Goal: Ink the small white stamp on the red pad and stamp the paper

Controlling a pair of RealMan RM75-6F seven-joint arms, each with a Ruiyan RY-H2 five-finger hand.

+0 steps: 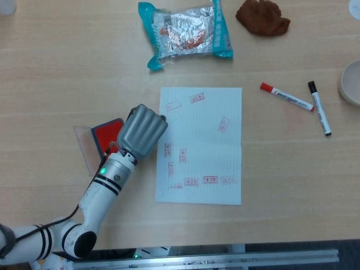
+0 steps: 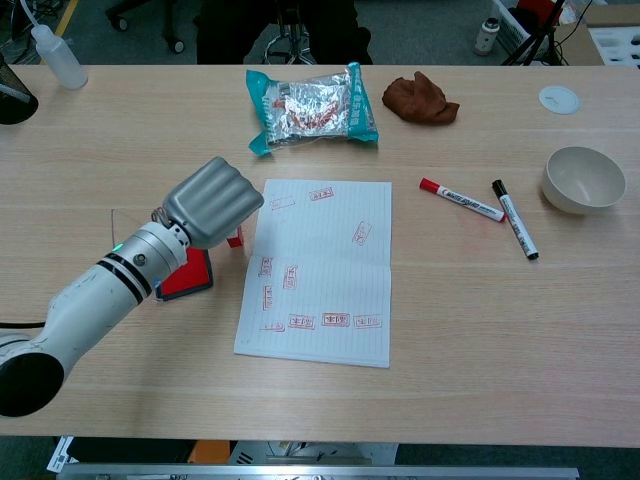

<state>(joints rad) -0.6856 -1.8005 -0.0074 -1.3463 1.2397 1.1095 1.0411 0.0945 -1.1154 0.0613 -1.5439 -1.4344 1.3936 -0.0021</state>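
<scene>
Left hand (image 2: 212, 200) grips small white stamp (image 2: 235, 236) over red pad (image 2: 186, 277).

The head view is looking straight down on the tabletop (image 1: 58, 74); the chest view is facing it lower, obliquely, both sharing the paper (image 1: 201, 146).

Nothing can be read: the red stamp marks (image 1: 210, 179) on the paper (image 1: 213, 123) are too small to make out, and so is the print on the snack bag (image 1: 186, 30).
</scene>
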